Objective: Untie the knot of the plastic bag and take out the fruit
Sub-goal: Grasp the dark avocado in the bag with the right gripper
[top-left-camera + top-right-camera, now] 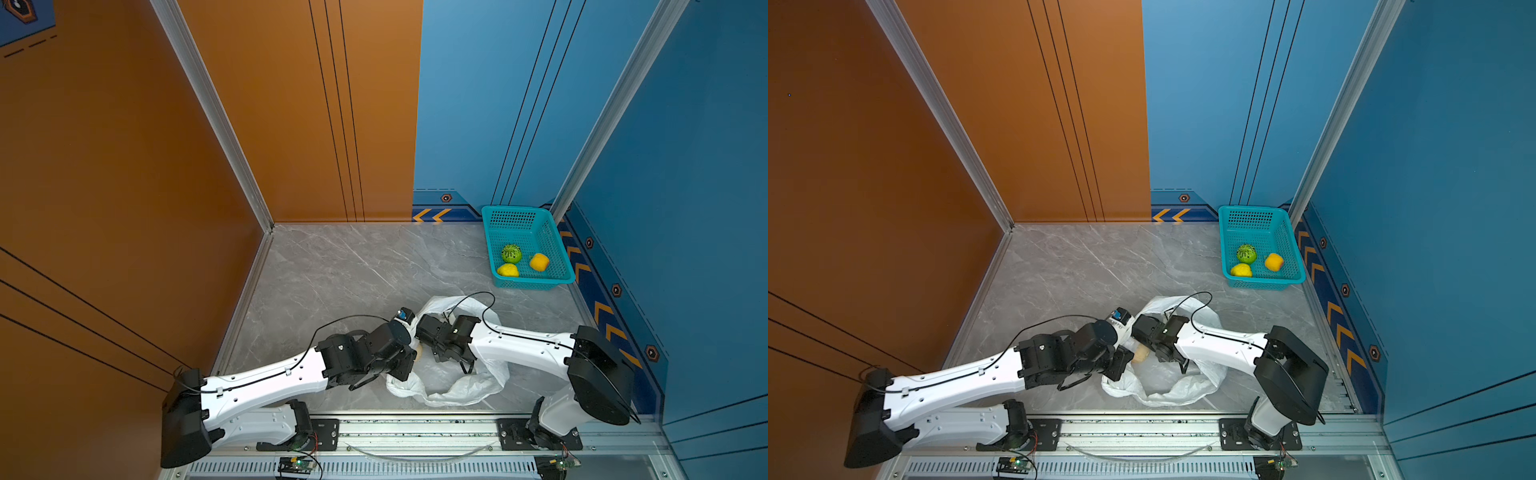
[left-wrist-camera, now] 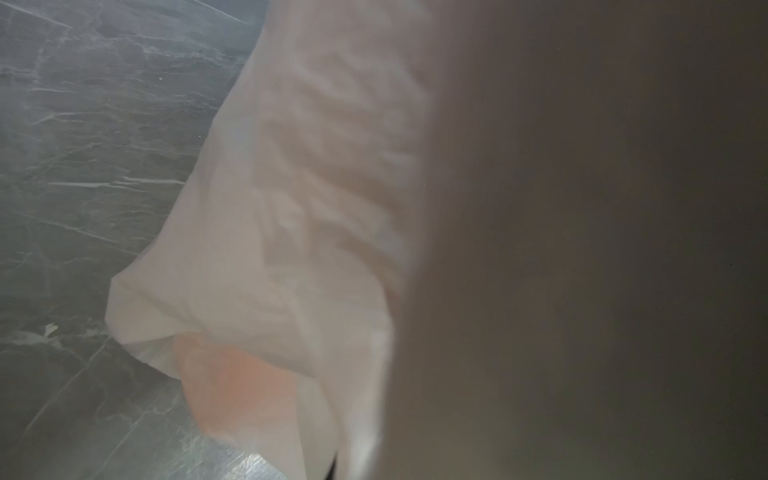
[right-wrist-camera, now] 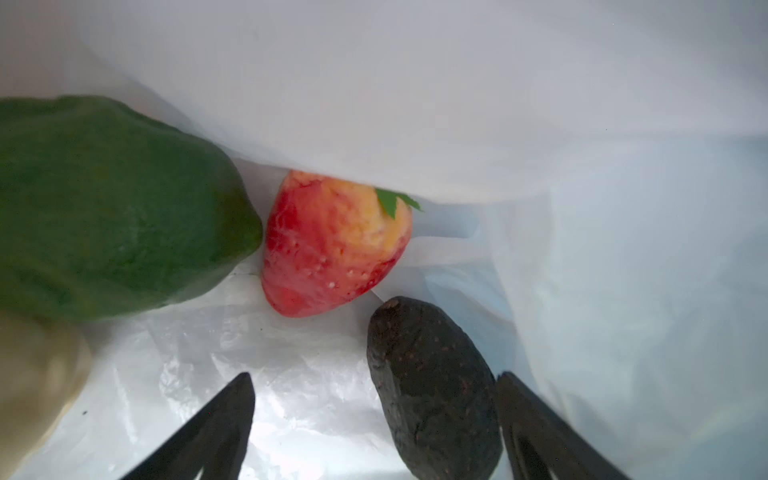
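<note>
The plastic bag (image 1: 465, 390) (image 1: 1167, 395) lies open near the front rail; the knot does not show. My left gripper (image 1: 403, 368) is shut on the bag's left edge, and thin white plastic (image 2: 270, 208) fills the left wrist view. My right gripper (image 3: 374, 376) is inside the bag and open. A dark avocado (image 3: 432, 386) lies between its fingers, close to one finger and apart from the other. Beyond it lie a red strawberry (image 3: 332, 253), a green mango (image 3: 116, 208) and a cream fruit (image 3: 37, 374) (image 1: 1140, 355).
A teal basket (image 1: 536, 284) (image 1: 1258, 286) stands at the back right against the blue wall. It holds a striped green melon (image 1: 511, 253), a yellow lemon (image 1: 508, 270) and an orange fruit (image 1: 539, 262). Grey marble floor stretches between bag and basket.
</note>
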